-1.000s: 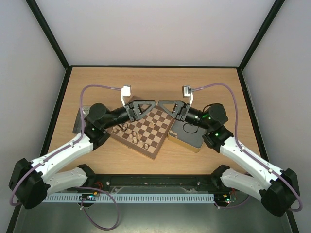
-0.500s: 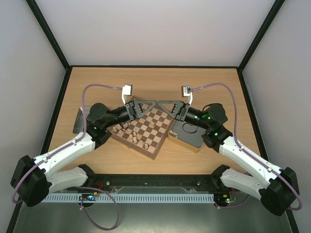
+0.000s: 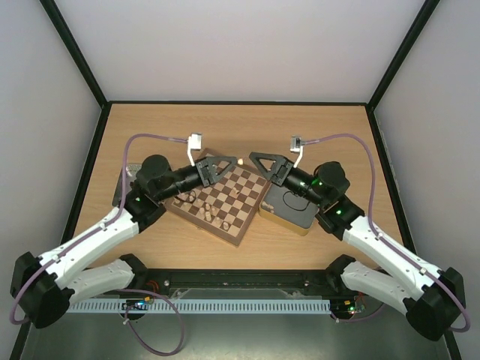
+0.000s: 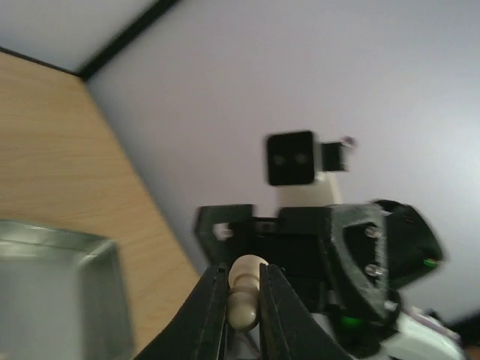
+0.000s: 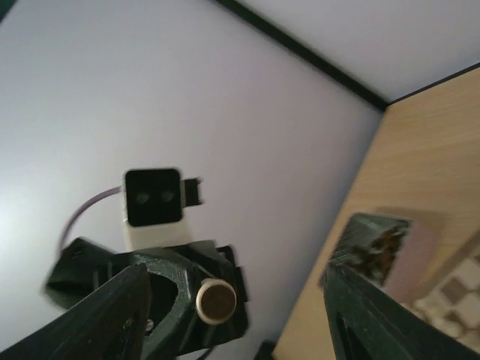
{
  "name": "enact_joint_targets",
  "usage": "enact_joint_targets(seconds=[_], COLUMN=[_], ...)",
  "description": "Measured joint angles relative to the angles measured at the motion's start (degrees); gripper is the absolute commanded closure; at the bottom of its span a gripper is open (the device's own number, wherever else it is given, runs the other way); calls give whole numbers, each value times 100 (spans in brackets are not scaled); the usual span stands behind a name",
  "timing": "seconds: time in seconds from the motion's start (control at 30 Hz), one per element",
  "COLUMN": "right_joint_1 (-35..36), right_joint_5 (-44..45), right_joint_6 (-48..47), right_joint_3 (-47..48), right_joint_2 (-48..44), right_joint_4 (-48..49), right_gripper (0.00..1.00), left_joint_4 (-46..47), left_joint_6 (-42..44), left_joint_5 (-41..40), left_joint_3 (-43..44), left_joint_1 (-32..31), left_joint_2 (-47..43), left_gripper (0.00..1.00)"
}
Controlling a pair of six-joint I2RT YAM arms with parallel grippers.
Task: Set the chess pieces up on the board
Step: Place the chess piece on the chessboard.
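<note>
Pawn of pale wood was clamped between the fingers of the left gripper, held in the air above the far corner of the board. The right gripper faced it, wide open and empty. Other chess pieces stood on the board's left part.

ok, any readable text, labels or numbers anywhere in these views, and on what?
None readable in any view.
Board, gold tin, pale chess piece: no markings seen.
Camera boxes on the wrists: plain faces, no label visible.
</note>
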Motion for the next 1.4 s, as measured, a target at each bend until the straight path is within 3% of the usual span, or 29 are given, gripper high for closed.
enact_joint_targets(seconds=[0.27, 0.5, 0.7, 0.9, 1.4], right_joint_1=[0, 0, 0, 0, -2], right_joint_5=[1685, 2308, 2736, 3101, 3178], right_joint_6=[-732, -999, -1038, -1040, -1038], right_joint_3=[-9, -85, -160, -234, -278], right_joint_2=[-302, -168, -116, -116, 50], right_joint_4=[-1611, -2225, -2568, -2813, -2859], right_gripper=[35, 35, 35, 35, 34], left_joint_4=[-4214, -6133, -6865, -7232, -7355], left_joint_6=[1858, 2806, 3224, 3412, 3512], left_joint_5=[-2120, -2975, -3416, -3587, -3558], left_joint_3=[1182, 1735, 2430, 2728, 2726], left_joint_1=[28, -160, -887, -1178, -1228], left_joint_2=[74, 1349, 2682, 3495, 4061], left_gripper=[98, 98, 98, 98, 97])
